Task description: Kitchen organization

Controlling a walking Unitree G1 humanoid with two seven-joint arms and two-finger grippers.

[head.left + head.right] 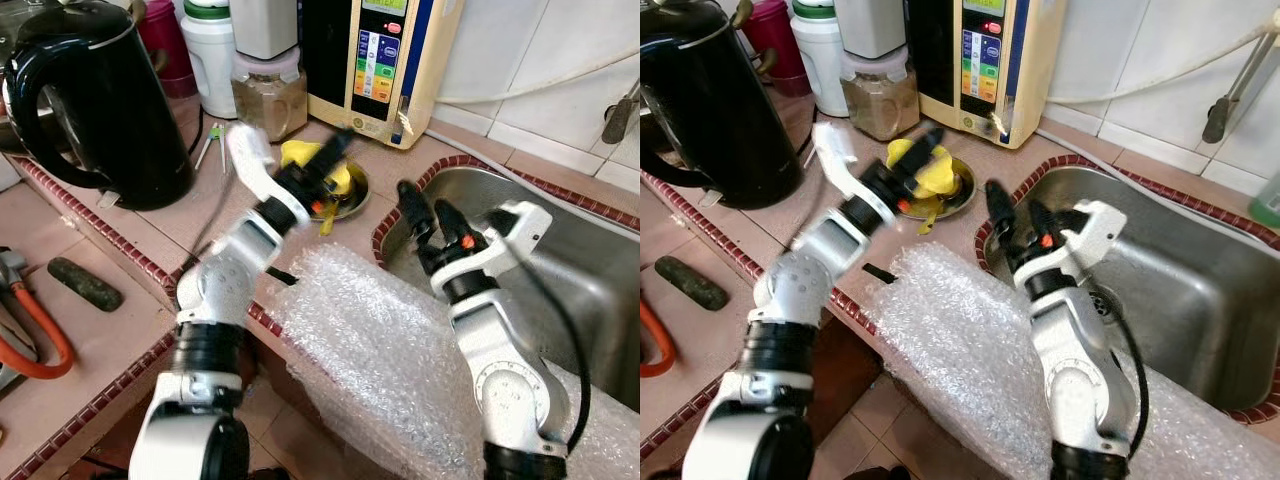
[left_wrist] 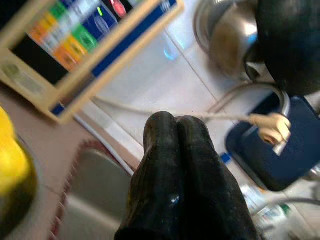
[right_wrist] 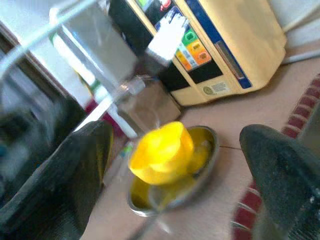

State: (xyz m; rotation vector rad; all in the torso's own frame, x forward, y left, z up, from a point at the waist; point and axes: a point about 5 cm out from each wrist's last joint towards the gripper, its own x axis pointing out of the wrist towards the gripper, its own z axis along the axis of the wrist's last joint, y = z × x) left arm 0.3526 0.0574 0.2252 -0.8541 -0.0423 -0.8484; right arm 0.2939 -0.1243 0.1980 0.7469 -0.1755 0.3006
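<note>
A yellow plastic piece point(image 1: 300, 154) sits in a small metal dish point(image 1: 353, 196) on the tiled counter, in front of the beige water purifier point(image 1: 376, 55). My left gripper point(image 1: 338, 142) hovers well above the counter with its fingers point(image 2: 172, 150) pressed together and a thin brush between them. My right gripper point(image 1: 425, 202) is open at the sink's near left corner, pointing toward the dish; its wrist view frames the yellow piece point(image 3: 162, 151) between the two fingers. A sheet of bubble wrap point(image 1: 370, 350) drapes over the counter edge under both arms.
A black kettle point(image 1: 95, 95) stands at the left, with a jar of brown powder point(image 1: 268, 98) and a white bottle point(image 1: 210, 45) behind the dish. The steel sink point(image 1: 570, 265) lies to the right. Orange-handled pliers point(image 1: 35, 335) and a dark oblong object point(image 1: 85, 283) rest on the lower counter.
</note>
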